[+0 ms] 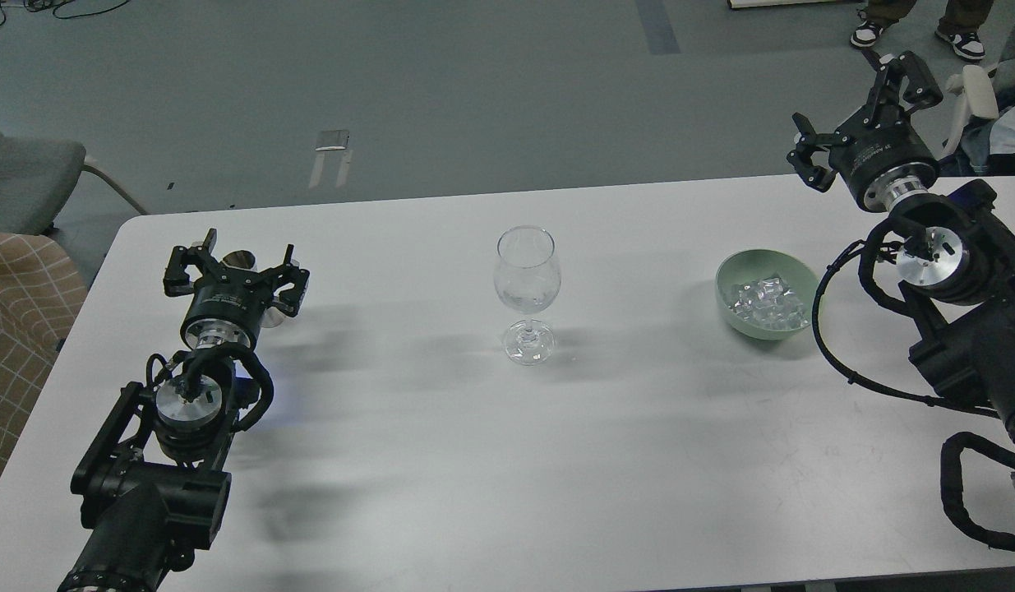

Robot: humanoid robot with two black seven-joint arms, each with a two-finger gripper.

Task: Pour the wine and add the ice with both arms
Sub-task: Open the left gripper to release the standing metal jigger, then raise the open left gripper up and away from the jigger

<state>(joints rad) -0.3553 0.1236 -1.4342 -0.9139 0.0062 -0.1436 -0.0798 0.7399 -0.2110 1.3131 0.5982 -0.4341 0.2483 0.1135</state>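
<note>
A clear stemmed wine glass (527, 275) stands upright mid-table and looks empty. The ice (766, 301) lies as several clear cubes in a pale green bowl (726, 284) on the right. At the left a small shiny metal cup (239, 259) stands on the table, mostly hidden behind my left gripper (236, 256). That gripper is open, its fingers spread wide on either side of the cup. My right gripper (854, 108) is open and raised beyond the table's far right edge, behind the bowl. No wine shows.
The white table (441, 460) spans the view. A grey chair (22, 181) and a checked seat (14, 329) stand at the left. A person's feet (918, 33) and another chair (980, 99) are at the far right.
</note>
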